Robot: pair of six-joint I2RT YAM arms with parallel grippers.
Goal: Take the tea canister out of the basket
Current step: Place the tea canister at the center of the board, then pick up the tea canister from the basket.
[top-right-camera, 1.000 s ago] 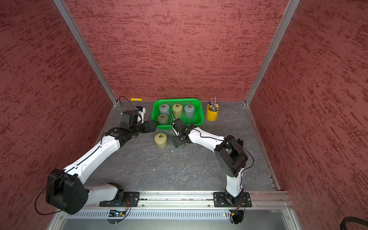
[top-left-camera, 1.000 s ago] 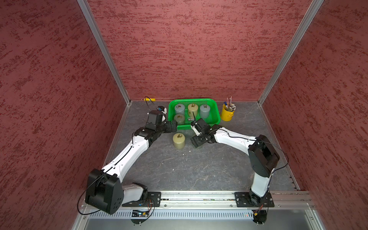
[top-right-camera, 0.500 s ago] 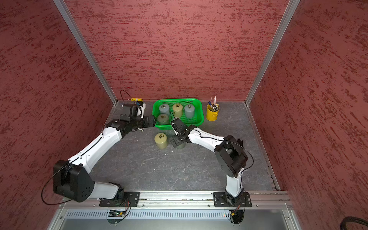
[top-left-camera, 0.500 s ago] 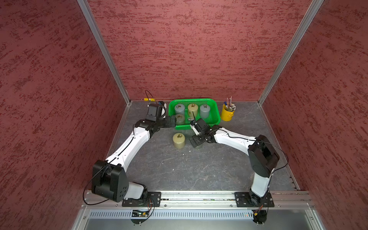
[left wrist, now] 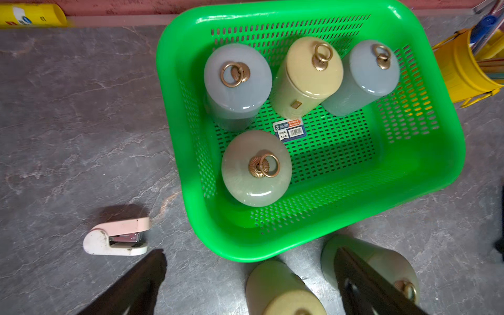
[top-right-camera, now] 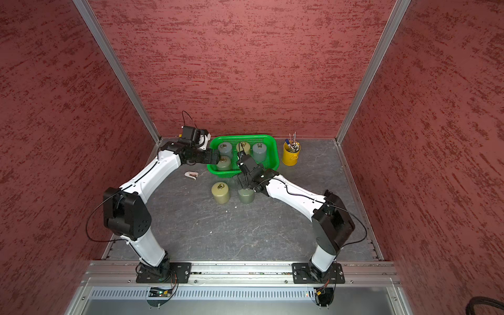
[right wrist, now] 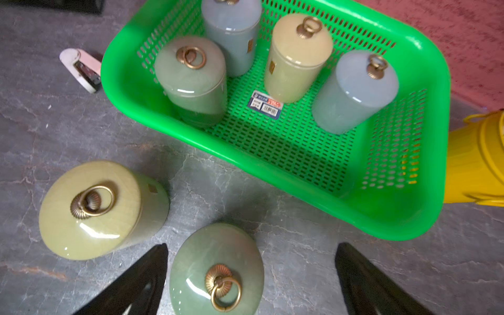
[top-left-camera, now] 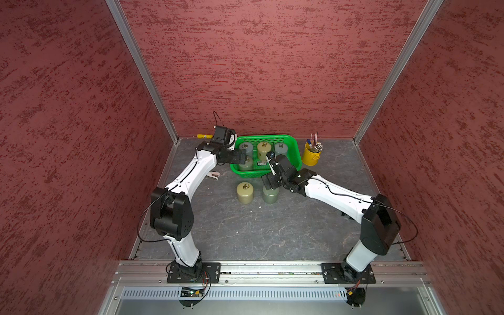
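— How far along is the basket job?

— Partly done, in my judgement. Two tea canisters are standing upright on the desk (top-left-camera: 272, 231), just in front of the basket (top-left-camera: 264, 136). They are an olive canister (right wrist: 90, 210) and a green canister (right wrist: 218, 270), just beside each other. Four are sitting inside the basket. A grey-blue canister (left wrist: 237, 79), a tan canister (left wrist: 313, 68) and a second grey-blue canister (left wrist: 373, 71) are lining the far wall. A grey-green canister (left wrist: 256, 169) is standing alone nearer the front.

— And the jaws?

— The right jaws are standing wide apart and gripping nothing. They are hanging above the green canister on the desk, with clear space showing on only one side of its lid. The left jaws are gaping too, and are carrying nothing. They are hanging over the basket's front corner on that arm's own side, about above the grey-green canister. I cannot tell how high they are sitting above its ring handle.

— What is outstanding?

— If every canister is meant to come out, four are waiting. The grey-green one is looking the likeliest next, since it is lying closest to the left jaws.
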